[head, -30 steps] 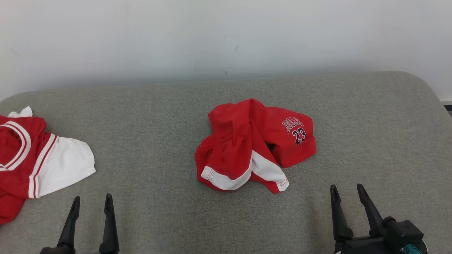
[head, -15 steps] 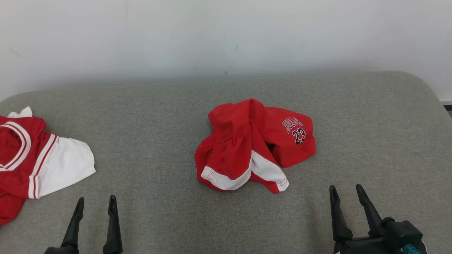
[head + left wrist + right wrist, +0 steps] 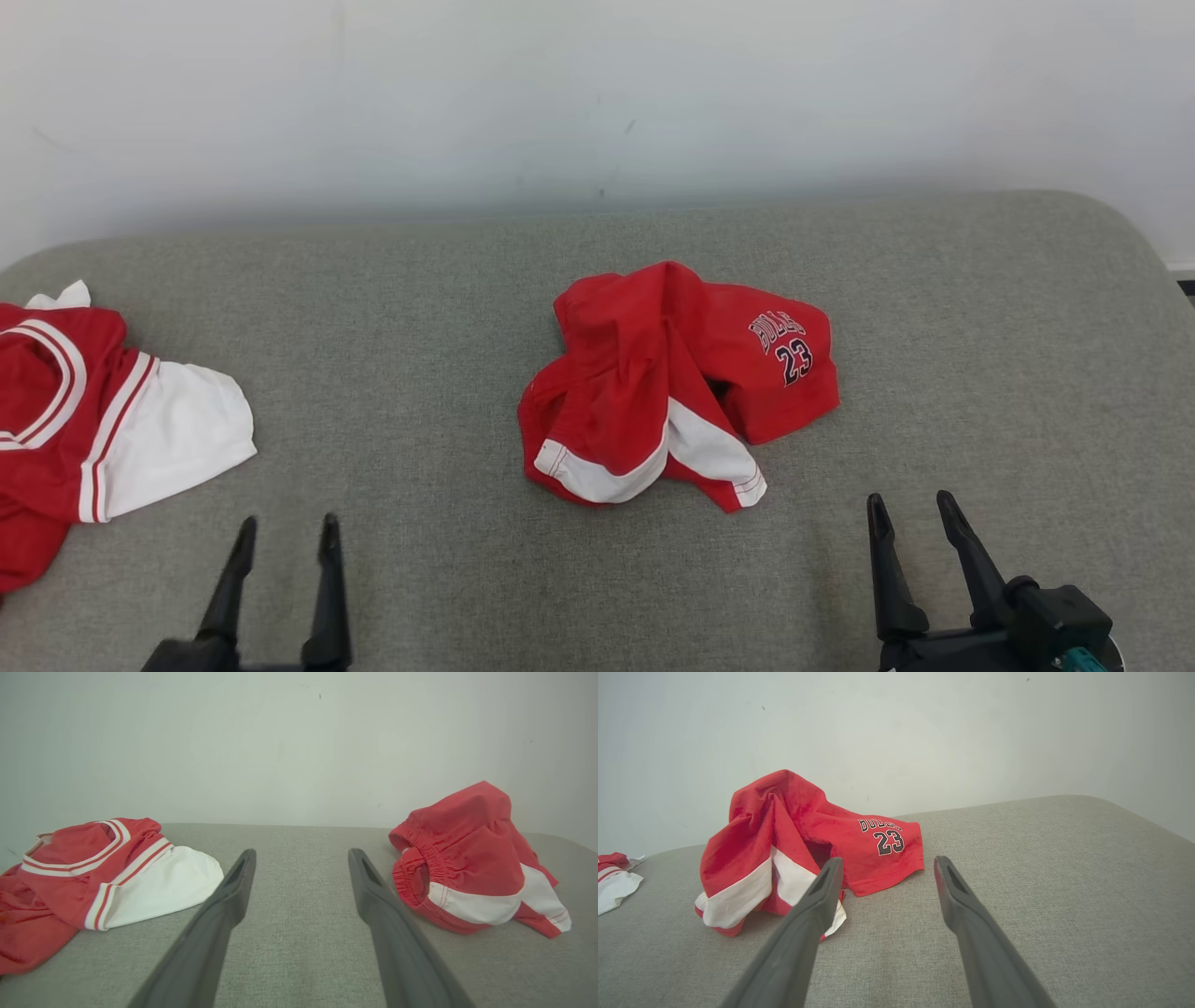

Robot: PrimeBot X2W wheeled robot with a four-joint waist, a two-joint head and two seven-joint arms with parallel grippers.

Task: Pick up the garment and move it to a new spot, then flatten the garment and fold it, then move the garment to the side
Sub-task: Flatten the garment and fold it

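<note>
Head: shorts (image 3: 677, 383) crumpled at mid cushion (image 3: 420, 280), jersey (image 3: 112, 420) far L. L gripper (image 3: 288, 523) and R gripper (image 3: 910, 499) low, both spread wide, empty
L wrist: shorts to right, jersey to left, neither touched
R wrist: shorts ahead-left, apart from gripper

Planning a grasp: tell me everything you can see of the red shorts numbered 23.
The red shorts lie crumpled in a raised heap mid-surface, unfolded. Soft, thin-looking fabric, white side panels with red stitching, a gathered elastic waistband, and a dark "BULLS 23" print on one leg. They rest on the grey fabric surface, touching nothing else.
</note>
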